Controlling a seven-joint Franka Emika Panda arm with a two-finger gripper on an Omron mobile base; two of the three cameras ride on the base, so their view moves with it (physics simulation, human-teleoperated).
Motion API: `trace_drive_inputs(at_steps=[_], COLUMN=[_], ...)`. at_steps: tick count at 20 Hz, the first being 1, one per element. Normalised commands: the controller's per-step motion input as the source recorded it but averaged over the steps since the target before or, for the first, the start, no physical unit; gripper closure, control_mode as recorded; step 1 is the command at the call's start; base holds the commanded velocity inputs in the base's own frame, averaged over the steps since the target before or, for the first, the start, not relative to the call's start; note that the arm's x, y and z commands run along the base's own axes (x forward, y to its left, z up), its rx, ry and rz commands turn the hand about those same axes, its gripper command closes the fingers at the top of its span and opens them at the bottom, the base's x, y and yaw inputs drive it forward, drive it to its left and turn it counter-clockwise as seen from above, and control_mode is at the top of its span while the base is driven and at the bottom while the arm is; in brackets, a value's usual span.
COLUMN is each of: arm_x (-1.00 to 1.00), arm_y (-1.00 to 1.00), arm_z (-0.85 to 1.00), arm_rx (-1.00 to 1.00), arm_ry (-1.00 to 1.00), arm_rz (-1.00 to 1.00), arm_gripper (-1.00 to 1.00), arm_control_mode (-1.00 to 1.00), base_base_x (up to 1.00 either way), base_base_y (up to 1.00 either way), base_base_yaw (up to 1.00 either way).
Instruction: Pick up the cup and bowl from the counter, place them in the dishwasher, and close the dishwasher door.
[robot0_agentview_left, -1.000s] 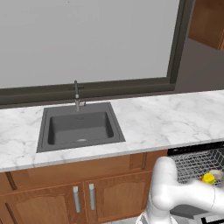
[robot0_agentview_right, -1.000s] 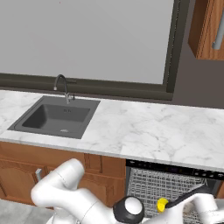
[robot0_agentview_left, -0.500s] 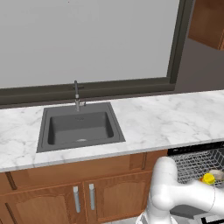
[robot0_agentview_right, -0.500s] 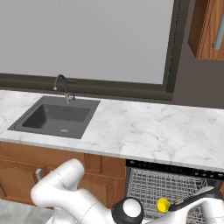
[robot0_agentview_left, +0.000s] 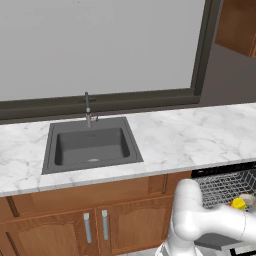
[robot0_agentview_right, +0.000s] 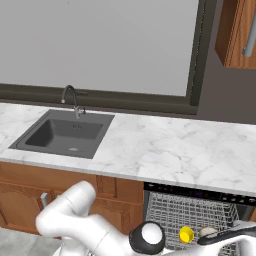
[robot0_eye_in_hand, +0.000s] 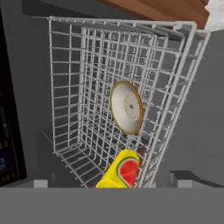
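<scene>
1. The yellow cup (robot0_eye_in_hand: 120, 173) lies in the silver wire rack (robot0_eye_in_hand: 87, 74) of the open dishwasher (robot0_agentview_right: 200, 200), low in the hand view, its red-and-green watermelon print facing the camera.
2. The beige bowl (robot0_eye_in_hand: 126, 107) lies flat at the centre of that frame, just above the cup; whether the two touch is hard to tell from this angle.
3. In the right base view, cup (robot0_agentview_right: 186, 234) and bowl (robot0_agentview_right: 207, 232) sit side by side in the rack at lower right, under the black control strip.
4. In the left base view, the cup (robot0_agentview_left: 238, 203) peeks out at the lower right edge, past the white arm (robot0_agentview_left: 200, 220).
5. The claw (robot0_eye_in_hand: 109, 186) hangs over the rack with its fingers spread wide and nothing between them; only their tips (robot0_eye_in_hand: 40, 183) show at the bottom of the hand view.
6. The white marble bench (robot0_agentview_left: 190, 137) runs across the middle of the left base view, with the dark grey sink (robot0_agentview_left: 90, 145) and its faucet (robot0_agentview_left: 88, 107) inset at centre left, over brown wooden cabinets (robot0_agentview_left: 95, 220).
</scene>
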Motion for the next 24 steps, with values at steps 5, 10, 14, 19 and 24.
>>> trace_drive_inputs(at_steps=[5,10,14,19,24], arm_x=[-0.35,-0.42,-0.36,-0.08,0.00], arm_y=[0.06,0.54,0.99,1.00,1.00], arm_z=[0.03,0.00,0.00,-0.04,-0.04], arm_rx=[0.11,-0.02,-0.23,-0.38,-0.43], arm_ry=[-0.06,-0.10,-0.12,-0.09,-0.07], arm_rz=[0.00,0.00,0.02,0.00,0.00], arm_gripper=[-1.00,-1.00,-1.00,-1.00,-1.00], arm_control_mode=[-1.00,-1.00,-1.00,-1.00,-1.00], base_base_x=[0.00,0.00,0.00,0.00,0.00], base_base_y=[0.00,0.00,0.00,0.00,0.00], base_base_yaw=[0.00,0.00,0.00,0.00,0.00])
